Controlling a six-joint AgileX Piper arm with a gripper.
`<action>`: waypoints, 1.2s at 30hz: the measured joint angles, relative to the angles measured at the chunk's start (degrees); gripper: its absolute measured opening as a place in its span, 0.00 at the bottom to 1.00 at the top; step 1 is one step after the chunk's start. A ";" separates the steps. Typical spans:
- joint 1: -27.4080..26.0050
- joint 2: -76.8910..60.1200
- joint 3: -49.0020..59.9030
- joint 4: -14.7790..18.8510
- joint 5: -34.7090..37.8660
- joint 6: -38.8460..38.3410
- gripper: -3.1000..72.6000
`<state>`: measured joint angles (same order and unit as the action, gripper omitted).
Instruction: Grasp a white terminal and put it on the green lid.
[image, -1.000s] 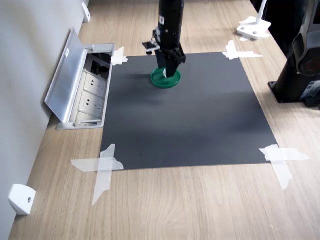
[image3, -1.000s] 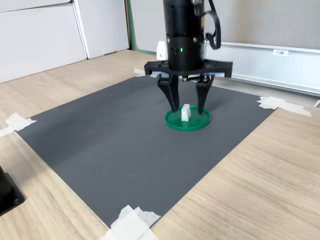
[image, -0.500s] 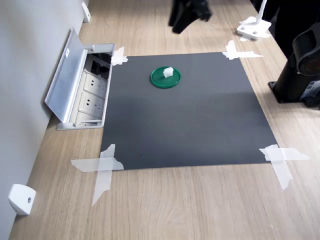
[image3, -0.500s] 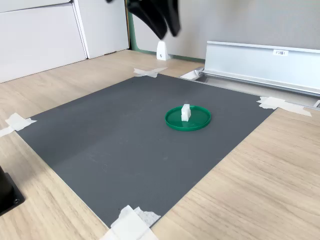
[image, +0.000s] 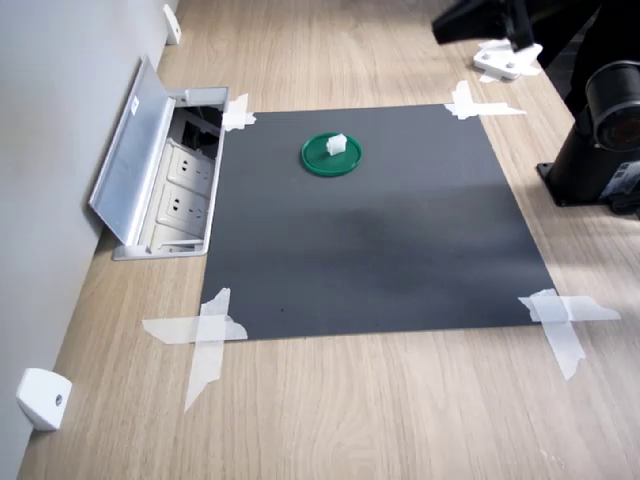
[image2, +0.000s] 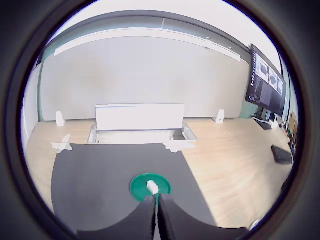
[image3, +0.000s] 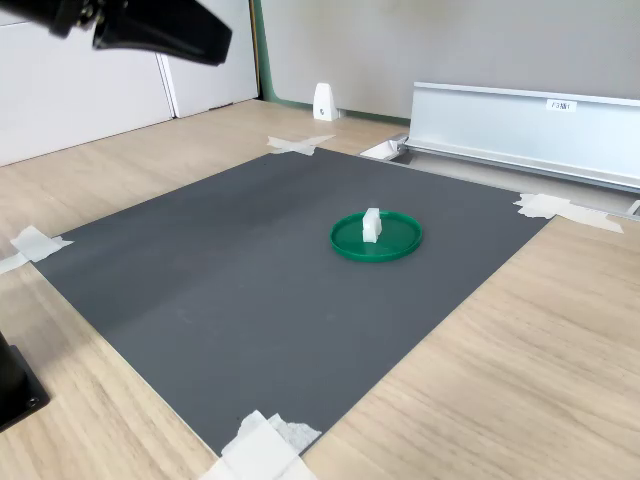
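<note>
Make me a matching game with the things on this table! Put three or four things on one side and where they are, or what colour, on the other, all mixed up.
Things:
1. white terminal
2. green lid
3. black mat
4. end effector

Places or states:
A. taped down at its corners on the wooden table
B. sitting on the green lid
C. lying flat on the black mat
D. away from the lid, fingers shut, holding nothing

Pairs: 1-B, 2-C, 3-A, 4-D
</note>
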<state>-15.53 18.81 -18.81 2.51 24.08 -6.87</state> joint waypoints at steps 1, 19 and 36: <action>0.00 -2.02 1.88 0.13 -0.46 0.84 0.03; 11.25 -19.45 17.74 -0.68 -10.11 2.85 0.03; 11.25 -19.45 17.74 -0.68 -7.97 2.85 0.03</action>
<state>-4.27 -0.64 -1.07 1.83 16.11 -4.03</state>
